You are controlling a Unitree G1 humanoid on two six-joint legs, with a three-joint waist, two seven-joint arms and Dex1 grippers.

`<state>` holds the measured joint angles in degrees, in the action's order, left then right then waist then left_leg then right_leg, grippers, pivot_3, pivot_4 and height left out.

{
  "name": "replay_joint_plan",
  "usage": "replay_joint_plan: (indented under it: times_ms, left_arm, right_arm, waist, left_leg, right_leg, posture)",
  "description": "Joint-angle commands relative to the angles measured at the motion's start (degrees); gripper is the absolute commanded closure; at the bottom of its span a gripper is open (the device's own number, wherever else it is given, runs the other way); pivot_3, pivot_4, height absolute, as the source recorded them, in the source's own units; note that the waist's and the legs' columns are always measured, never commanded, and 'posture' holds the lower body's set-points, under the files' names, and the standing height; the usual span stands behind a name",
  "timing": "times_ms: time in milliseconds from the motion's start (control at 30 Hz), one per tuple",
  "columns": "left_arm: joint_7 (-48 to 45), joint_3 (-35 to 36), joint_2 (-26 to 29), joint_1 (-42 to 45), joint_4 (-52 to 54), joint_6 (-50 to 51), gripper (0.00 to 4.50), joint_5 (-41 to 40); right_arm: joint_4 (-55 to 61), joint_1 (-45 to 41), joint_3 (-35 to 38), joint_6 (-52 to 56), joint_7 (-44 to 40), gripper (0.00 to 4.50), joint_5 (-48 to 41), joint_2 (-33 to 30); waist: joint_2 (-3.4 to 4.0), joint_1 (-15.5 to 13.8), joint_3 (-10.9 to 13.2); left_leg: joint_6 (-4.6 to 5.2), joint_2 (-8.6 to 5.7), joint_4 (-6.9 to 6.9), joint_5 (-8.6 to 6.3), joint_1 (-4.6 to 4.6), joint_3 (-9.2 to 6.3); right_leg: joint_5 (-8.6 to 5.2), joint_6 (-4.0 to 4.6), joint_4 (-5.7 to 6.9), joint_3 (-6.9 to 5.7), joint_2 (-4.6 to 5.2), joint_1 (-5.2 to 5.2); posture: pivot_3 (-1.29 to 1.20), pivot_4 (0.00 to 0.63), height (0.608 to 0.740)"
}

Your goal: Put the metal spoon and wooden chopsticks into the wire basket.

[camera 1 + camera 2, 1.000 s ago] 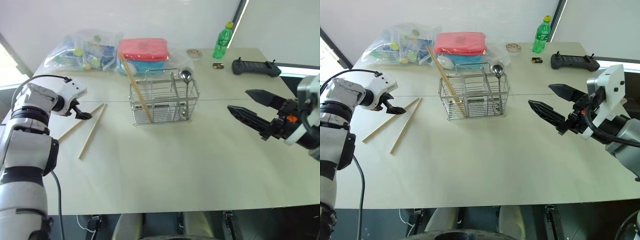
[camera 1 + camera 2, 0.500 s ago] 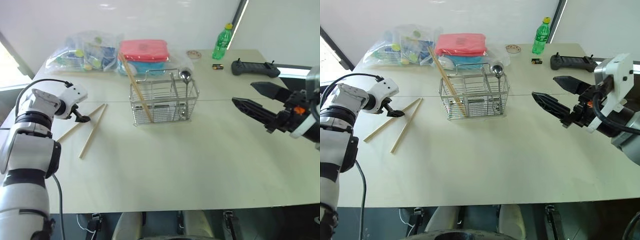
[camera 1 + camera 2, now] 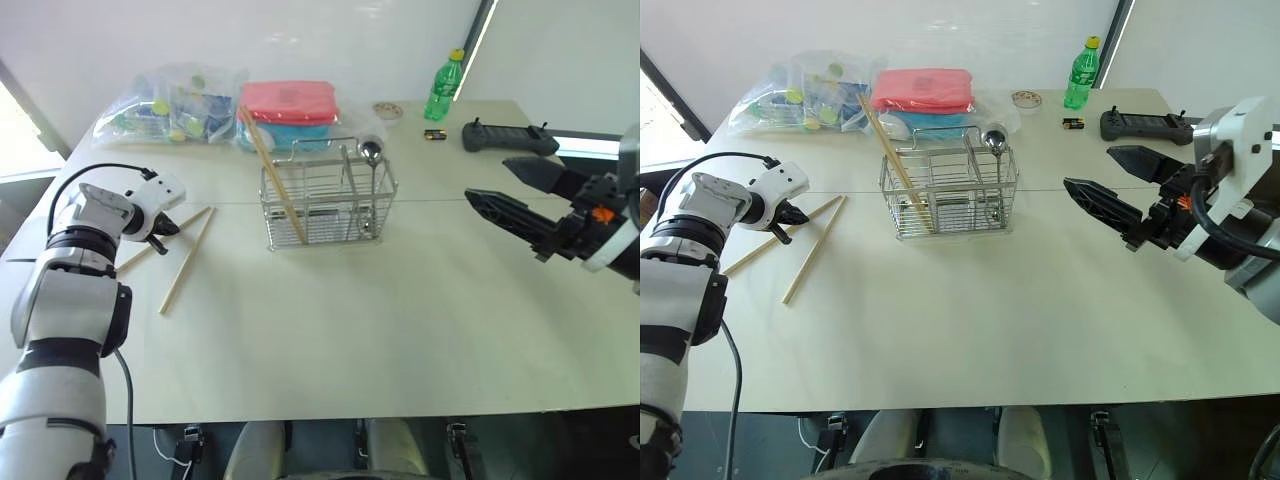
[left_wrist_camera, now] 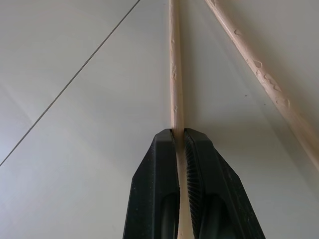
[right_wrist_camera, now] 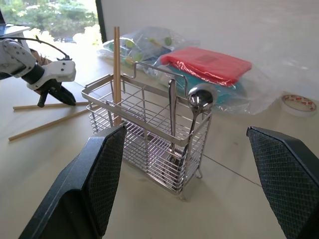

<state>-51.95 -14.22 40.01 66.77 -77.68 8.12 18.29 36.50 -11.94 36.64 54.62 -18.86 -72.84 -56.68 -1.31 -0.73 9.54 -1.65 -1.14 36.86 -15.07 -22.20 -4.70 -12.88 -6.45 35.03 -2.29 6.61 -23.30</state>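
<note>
The left gripper [image 4: 180,137] pinches one pale wooden chopstick [image 4: 174,74] lying on the cream table [image 3: 400,320], left of the silver wire basket [image 3: 328,200]. Another chopstick [image 3: 187,259] lies just beside it. The shiny metal spoon [image 3: 372,152] and two leaning chopsticks [image 3: 270,175] stand in the basket; the right gripper [image 3: 515,195] hangs wide open, well right of the basket.

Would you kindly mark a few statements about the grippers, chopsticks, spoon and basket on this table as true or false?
1. The left gripper is shut on a chopstick lying on the table. True.
2. The metal spoon lies flat on the table. False: it stands in the wire basket, bowl up.
3. The right gripper is open and holds nothing. True.
4. All the chopsticks are in the basket. False: two lie on the table at the basket's left, and only the two leaning chopsticks are inside.
5. The green bottle stands inside the basket. False: it stands at the table's far edge.
</note>
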Motion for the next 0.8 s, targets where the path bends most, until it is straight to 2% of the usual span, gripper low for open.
replay_joint_plan:
  times_ms: [33,100,233,400,467,567,700,800]
  left_arm:
    - [1.46,2.88,0.75,0.51,-0.01,1.21,4.41,-1.36]
    - [2.61,5.37,0.99,1.57,0.23,1.95,4.41,-3.18]
    - [3.99,18.11,2.47,7.11,3.03,1.4,4.41,-14.45]
    - [-0.44,31.87,2.69,13.98,11.88,4.07,4.41,-29.33]
    - [-1.69,35.75,1.18,15.36,20.4,9.89,4.41,-35.9]
    - [1.14,38.71,-3.85,13.07,39.69,22.72,4.41,-46.27]
    - [7.05,37.49,-10.69,4.31,63.82,35.25,4.41,-55.94]
    - [11.46,34.44,-15.22,-3.22,74.58,39.41,4.41,-58.51]
  right_arm:
    - [0.25,0.05,0.53,-1.37,-0.33,0.51,-0.01,-1.03]
    - [0.14,0.4,0.47,-1.32,-0.73,0.51,0.22,-1.14]
    - [0.44,2.02,0.18,-1.12,-3.69,0.51,1.77,-2.7]
    - [-0.2,1.31,-0.64,-1.33,-3.83,0.51,1.9,-2.94]
    - [-0.75,0.61,-1.21,-1.26,-3.6,0.51,1.76,-2.97]
    - [-1.23,-0.29,-2.35,-1.4,-3.4,0.51,2.07,-2.97]
    - [-1.59,-1.11,-3.3,-1.43,-2.93,0.51,2.37,-2.49]
    - [-1.69,-1.31,-3.22,-1.47,-2.47,0.51,2.08,-2.31]
  waist:
    - [0.0,0.0,0.0]
    - [-0.03,0.02,0.02]
    - [-0.28,-0.07,0.11]
    - [-0.37,0.05,0.12]
    - [-0.35,0.14,0.12]
    - [-0.23,0.16,0.06]
    - [-0.06,0.15,-0.04]
    - [-0.02,0.19,-0.06]
  left_leg:
    - [0.0,0.0,0.0,0.0,0.0,0.0]
    - [0.0,0.0,0.0,0.0,-0.04,-0.01]
    - [0.0,0.0,0.08,0.0,-0.21,-0.09]
    - [-0.01,-0.05,0.12,-0.01,-0.22,-0.06]
    - [-0.02,-0.04,0.12,-0.01,-0.22,-0.04]
    - [-0.02,-0.04,0.11,-0.01,-0.16,-0.04]
    - [-0.03,-0.04,0.14,0.0,0.01,-0.05]
    - [-0.03,-0.05,0.15,0.0,0.06,-0.06]
  right_leg:
    - [0.0,0.0,0.0,0.0,0.0,0.0]
    - [0.0,0.0,0.0,0.0,0.0,-0.04]
    - [0.0,-0.01,0.01,-0.04,-0.01,-0.14]
    - [0.01,-0.03,-0.02,-0.08,0.12,-0.1]
    - [0.01,-0.03,-0.02,-0.08,0.15,-0.09]
    - [0.01,-0.04,-0.01,-0.08,0.16,-0.05]
    - [0.01,-0.04,0.03,-0.03,0.16,0.13]
    - [0.01,-0.03,0.04,-0.02,0.09,0.15]
  posture:
    - [0.0,0.15,0.692]
    - [0.0,0.15,0.692]
    - [0.0,0.15,0.692]
    - [0.0,0.15,0.692]
    - [0.0,0.15,0.692]
    - [0.0,0.15,0.692]
    - [0.0,0.15,0.692]
    - [0.0,0.15,0.692]
